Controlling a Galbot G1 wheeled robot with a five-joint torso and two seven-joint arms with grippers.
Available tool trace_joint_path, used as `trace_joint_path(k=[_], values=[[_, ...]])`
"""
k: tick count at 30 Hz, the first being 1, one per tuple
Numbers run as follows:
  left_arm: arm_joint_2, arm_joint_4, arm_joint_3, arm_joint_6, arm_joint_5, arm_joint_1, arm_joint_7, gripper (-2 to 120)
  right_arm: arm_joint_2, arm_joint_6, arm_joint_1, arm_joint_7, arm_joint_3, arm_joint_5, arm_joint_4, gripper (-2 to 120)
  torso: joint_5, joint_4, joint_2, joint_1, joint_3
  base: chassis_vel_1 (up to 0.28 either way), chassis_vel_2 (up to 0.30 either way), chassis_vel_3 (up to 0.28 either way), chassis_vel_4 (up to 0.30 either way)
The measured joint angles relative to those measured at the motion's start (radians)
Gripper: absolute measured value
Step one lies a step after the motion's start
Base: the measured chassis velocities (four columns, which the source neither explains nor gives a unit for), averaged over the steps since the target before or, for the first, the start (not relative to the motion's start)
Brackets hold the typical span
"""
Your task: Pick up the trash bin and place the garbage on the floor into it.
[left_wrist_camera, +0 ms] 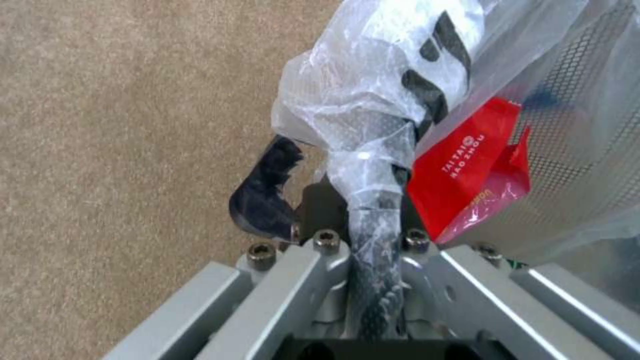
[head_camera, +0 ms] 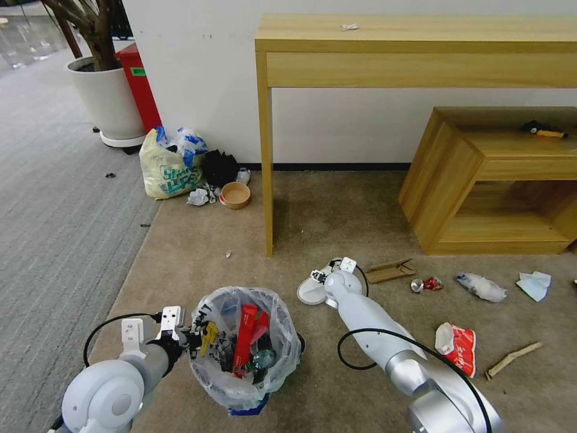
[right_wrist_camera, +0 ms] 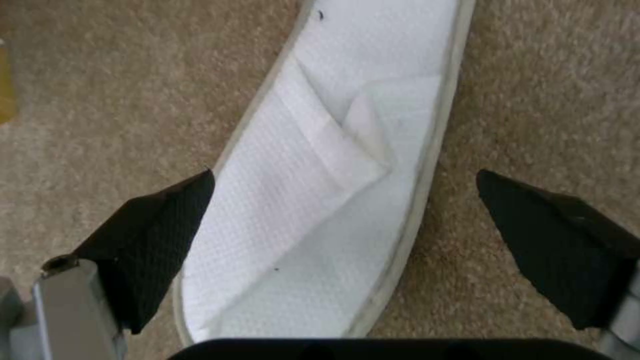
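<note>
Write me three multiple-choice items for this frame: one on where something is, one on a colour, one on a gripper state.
1. Where is the right gripper?
A. over the white slipper on the carpet
B. inside the trash bin
C. on the wooden table

2. What colour are the wrappers standing in the trash bin?
A. green
B. red
C. purple

3. How is the left gripper?
A. open above the carpet
B. shut on the bin's rim and liner
C. shut on a slipper

Answers: 1 A, the right wrist view shows the slipper lying between the spread fingers. 2 B, the head view shows red strips inside the bag. 3 B, the left wrist view shows rim and plastic pinched in the closed fingers.
</note>
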Motion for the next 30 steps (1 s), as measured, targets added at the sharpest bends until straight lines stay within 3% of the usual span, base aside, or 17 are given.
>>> trace_joint_path(k=[5,17,22,26,30], values=[[0.003,0.001,0.000,0.000,0.001,0.003,0.003,0,-0.001,0.038,0.014,-0.069,-0.006,-0.029,-0.051,100,0.0000,0.0000,0.000,0.000,0.000,0.000,0.000,0.000,0.000],[0.007,-0.005,-0.002,0.000,0.000,0.002,0.007,0,0.009,0.045,0.031,-0.097,-0.007,-0.024,-0.122,96,0.0000,0.0001,0.000,0.000,0.000,0.000,0.000,0.000,0.000],[0.004,-0.007,-0.003,0.000,0.003,0.006,0.008,0,0.010,0.046,0.031,-0.098,-0.008,-0.024,-0.129,84,0.0000,0.0000,0.000,0.000,0.000,0.000,0.000,0.000,0.000],[0.003,-0.010,-0.004,0.000,0.005,0.006,0.008,0,0.007,0.048,0.032,-0.101,-0.008,-0.024,-0.129,63,-0.0001,0.0000,0.000,0.000,0.000,0.000,0.000,0.000,0.000],[0.003,-0.015,-0.004,0.000,0.005,0.009,0.008,0,0.007,0.049,0.032,-0.102,-0.008,-0.024,-0.130,52,0.0000,0.0000,0.000,0.000,0.000,0.000,0.000,0.000,0.000]])
